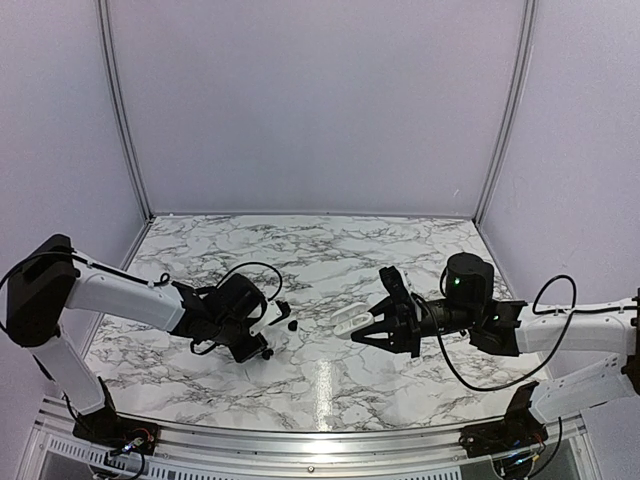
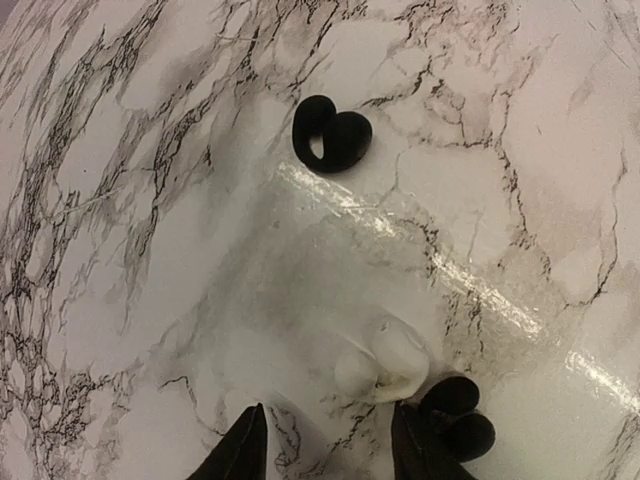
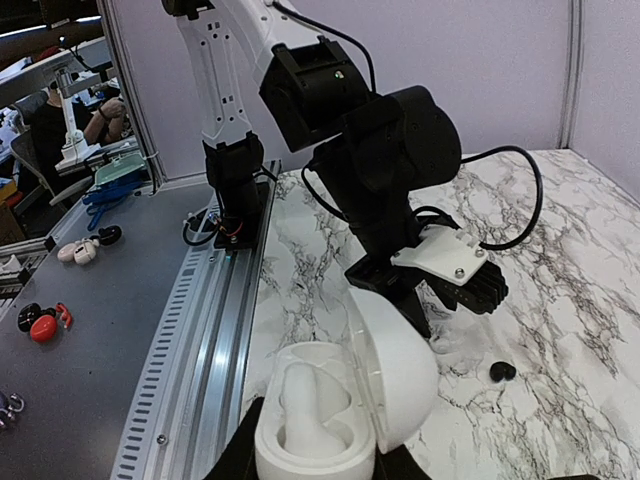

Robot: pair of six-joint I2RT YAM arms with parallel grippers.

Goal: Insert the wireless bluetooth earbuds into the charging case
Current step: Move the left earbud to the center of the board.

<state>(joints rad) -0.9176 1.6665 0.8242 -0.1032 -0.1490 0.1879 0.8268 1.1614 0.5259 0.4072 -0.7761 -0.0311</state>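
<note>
Pairs white link shells with black joints on left arm (image 1: 120,297) and right arm (image 1: 575,328); trails looping black cables (image 3: 539,190); glows green at right wrist.

The white, grey-veined marble-patterned table (image 2: 520,150) is smooth and glossy, streaked with glare. One small black rounded earbud (image 2: 332,135) and the second earbud (image 2: 455,418) look like smooth, dull-sheened plastic. The white egg-shaped open charging case (image 3: 330,400) is smooth matt plastic.

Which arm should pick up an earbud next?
Left. The left gripper is open with an earbud right beside one finger. The right gripper is shut on the open white charging case.
</note>
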